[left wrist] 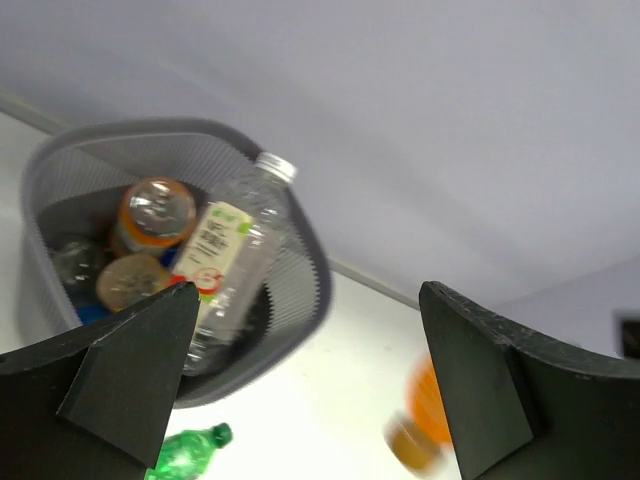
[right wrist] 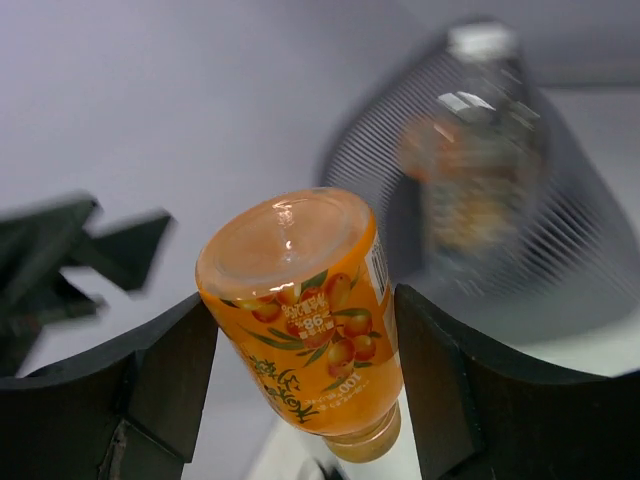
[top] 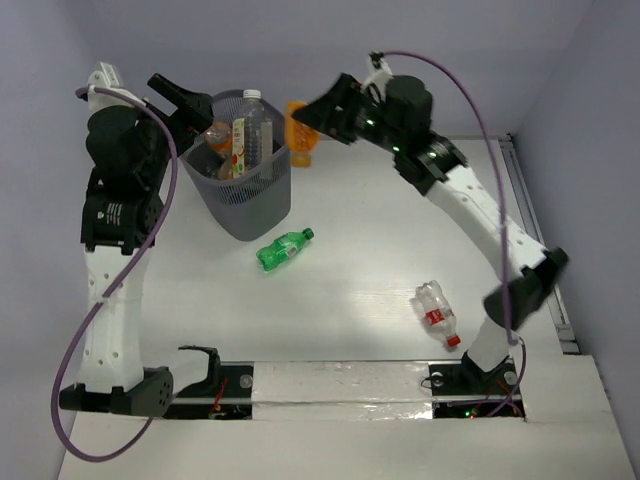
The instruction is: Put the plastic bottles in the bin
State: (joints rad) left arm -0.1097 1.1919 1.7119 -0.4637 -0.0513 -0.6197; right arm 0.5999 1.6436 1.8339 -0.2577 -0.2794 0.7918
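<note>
Bottle (right wrist: pixel 300 335), orange, sits base-up, clamped in right hand (right wrist: pixel 300 305).

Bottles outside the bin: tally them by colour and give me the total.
Green bottle: 1
Clear bottle: 1
Orange bottle: 1
Total outside the bin: 3

A tall clear bottle (top: pixel 252 125) juts above the bin (top: pixel 245 205), narrowing its mouth beside the left tool (left wrist: pixel 305 292).
</note>
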